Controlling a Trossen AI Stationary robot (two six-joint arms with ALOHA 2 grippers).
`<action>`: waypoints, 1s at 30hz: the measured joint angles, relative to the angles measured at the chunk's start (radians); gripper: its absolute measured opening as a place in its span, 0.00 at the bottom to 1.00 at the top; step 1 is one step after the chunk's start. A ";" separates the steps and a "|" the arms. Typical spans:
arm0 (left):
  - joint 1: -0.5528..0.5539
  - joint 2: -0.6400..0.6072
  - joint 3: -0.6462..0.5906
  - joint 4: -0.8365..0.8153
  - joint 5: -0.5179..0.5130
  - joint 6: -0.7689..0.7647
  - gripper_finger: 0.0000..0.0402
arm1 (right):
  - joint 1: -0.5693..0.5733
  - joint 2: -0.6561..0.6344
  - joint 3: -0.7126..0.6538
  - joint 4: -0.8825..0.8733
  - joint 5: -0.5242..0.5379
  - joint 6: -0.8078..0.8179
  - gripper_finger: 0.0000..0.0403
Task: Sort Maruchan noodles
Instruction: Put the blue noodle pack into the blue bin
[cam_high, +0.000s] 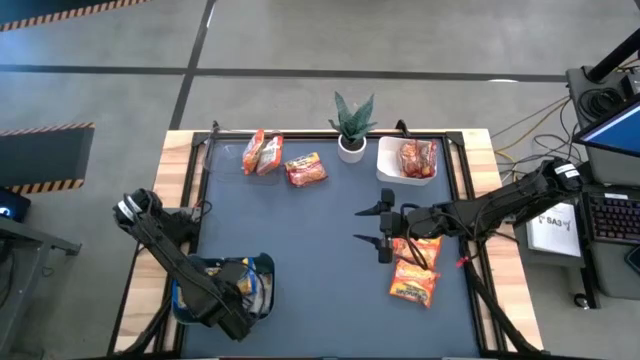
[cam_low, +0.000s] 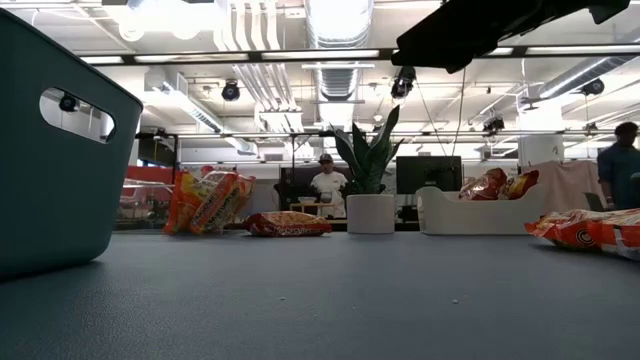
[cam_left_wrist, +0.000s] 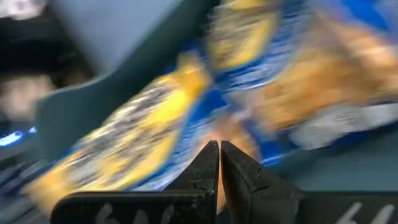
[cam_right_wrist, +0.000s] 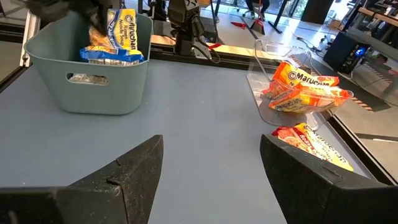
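Observation:
Yellow-and-blue Maruchan packets (cam_right_wrist: 112, 37) stand in a teal bin (cam_right_wrist: 93, 74) at the table's near left. My left gripper (cam_left_wrist: 219, 148) hangs over them, pointing down, shut with nothing showing between its fingers. My right gripper (cam_right_wrist: 211, 168) hovers open above the middle of the table (cam_high: 385, 225), pointing toward the left, holding nothing. Orange packets (cam_high: 262, 152) lie in a clear tray at the far left, with a red one (cam_high: 306, 170) on the table beside them. More packets (cam_high: 418, 158) fill a white tray, and two (cam_high: 415, 268) lie flat under my right arm. My left gripper's shut fingertips (cam_left_wrist: 211, 155) stand just over the yellow-and-blue packets in the bin. The blurred wrist view does not let me tell whether they touch a packet.
A small potted green plant (cam_high: 352, 125) stands at the far edge between the clear tray and the white tray (cam_high: 385, 172). The table's blue mat (cam_high: 310, 260) is bare between the bin and my right gripper.

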 joint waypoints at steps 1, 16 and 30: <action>0.000 0.000 0.012 -0.055 0.031 -0.004 0.00 | 0.000 0.000 0.000 0.000 0.000 0.000 0.64; -0.023 -0.004 -0.152 -0.004 0.189 -0.098 0.00 | 0.000 0.000 -0.006 0.007 0.000 0.000 0.64; -0.025 -0.003 -0.079 -0.036 0.058 -0.028 0.00 | 0.000 0.000 -0.009 0.023 0.000 0.000 0.64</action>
